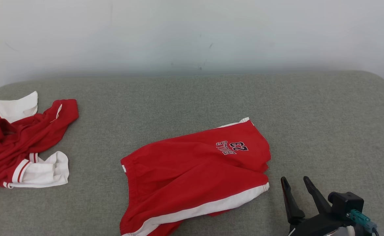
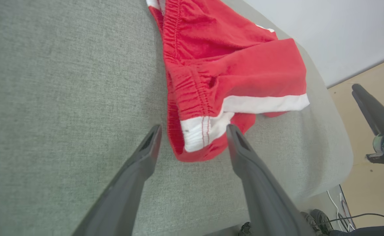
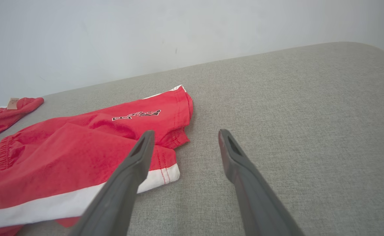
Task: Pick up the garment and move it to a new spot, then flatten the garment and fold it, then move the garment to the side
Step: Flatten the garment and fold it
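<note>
The garment (image 1: 195,173) is a pair of red shorts with a white side stripe and "BULLS 23" print. It lies rumpled, partly doubled over, on the grey padded surface (image 1: 310,114). In the left wrist view my left gripper (image 2: 194,127) is open, its fingers spread either side of the elastic waistband corner of the garment (image 2: 231,62), which rests on the surface. My right gripper (image 1: 295,179) stands open just right of the shorts' leg hem. In the right wrist view the right gripper (image 3: 186,132) has only bare surface between its tips, with the garment (image 3: 80,147) beside its left finger.
A second red and white garment (image 1: 21,144) lies crumpled at the far left of the surface, also visible as a red heap (image 3: 5,114). A pale wall runs behind. Beyond the surface's rounded near edge are wooden floor and cables (image 2: 342,213).
</note>
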